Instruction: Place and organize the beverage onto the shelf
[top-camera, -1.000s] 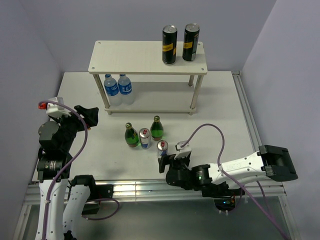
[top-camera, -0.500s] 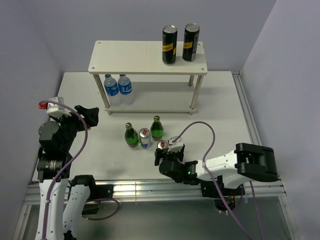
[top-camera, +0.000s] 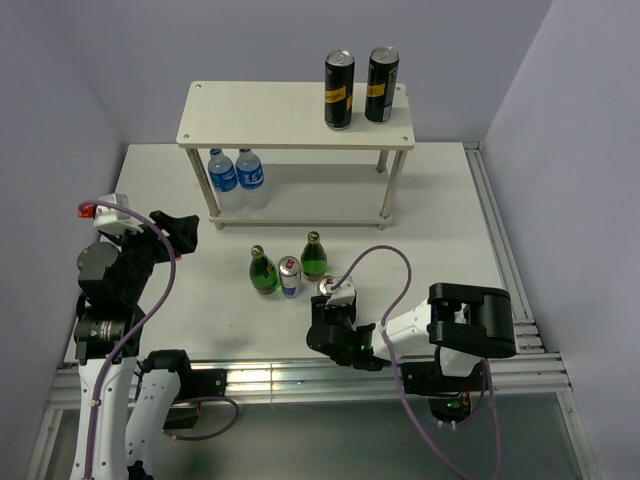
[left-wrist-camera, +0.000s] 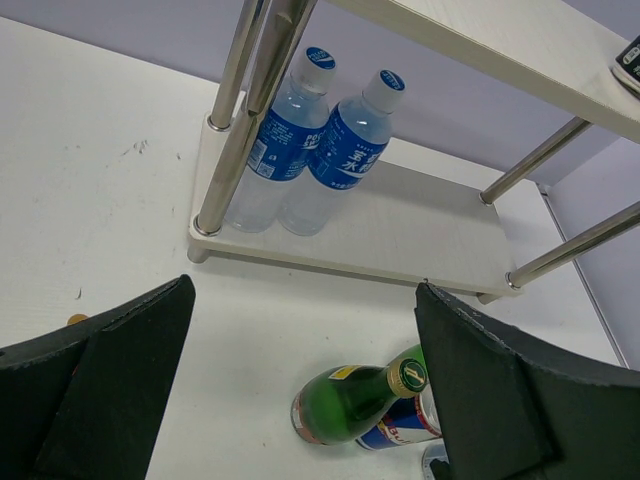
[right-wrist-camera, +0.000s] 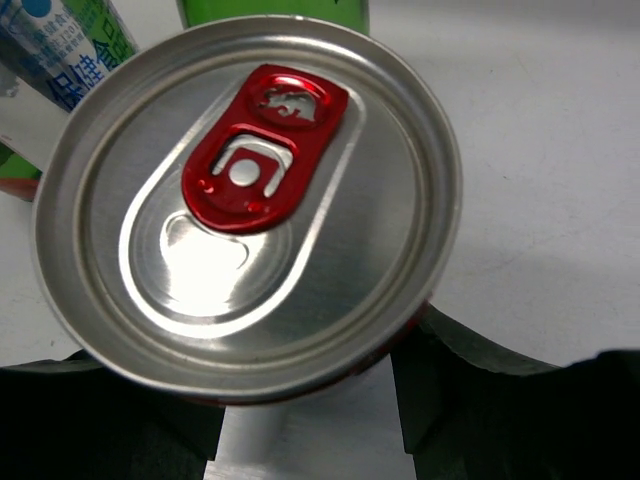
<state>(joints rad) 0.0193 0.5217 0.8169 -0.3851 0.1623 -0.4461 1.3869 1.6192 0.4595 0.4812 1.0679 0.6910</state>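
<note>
Grip status: the right fingers (right-wrist-camera: 500, 410) pinch the silver can with a red tab (right-wrist-camera: 245, 200) from both sides. In the right wrist view the lid of this can fills most of the frame, and the dark finger pads sit under its rim at lower left and lower right. In the overhead view the same can stands upright on the white surface (top-camera: 440, 220), just below the centre of the frame. It is in front of the shelf (top-camera: 290, 115) and not on it.

The left fingers (left-wrist-camera: 100, 390) are spread wide and hold nothing. They hang above the surface at the left of the overhead frame, well apart from every drink.

Beverage positions:
- Top board, right end: a black can (top-camera: 339, 92) and a second black can (top-camera: 381, 86) stand upright, side by side.
- Surface, centre of the frame, in front of the shelf: a left green bottle (top-camera: 263, 272), a second silver can (top-camera: 289, 278) and a right green bottle (top-camera: 314, 256) stand in a close row. The silver can is between the two bottles. The pinched can is just to the lower right of this row.
- Lower board (left-wrist-camera: 400, 230), left end: two water bottles (left-wrist-camera: 285, 140) with blue labels stand close beside each other, just behind the front left leg.
</note>
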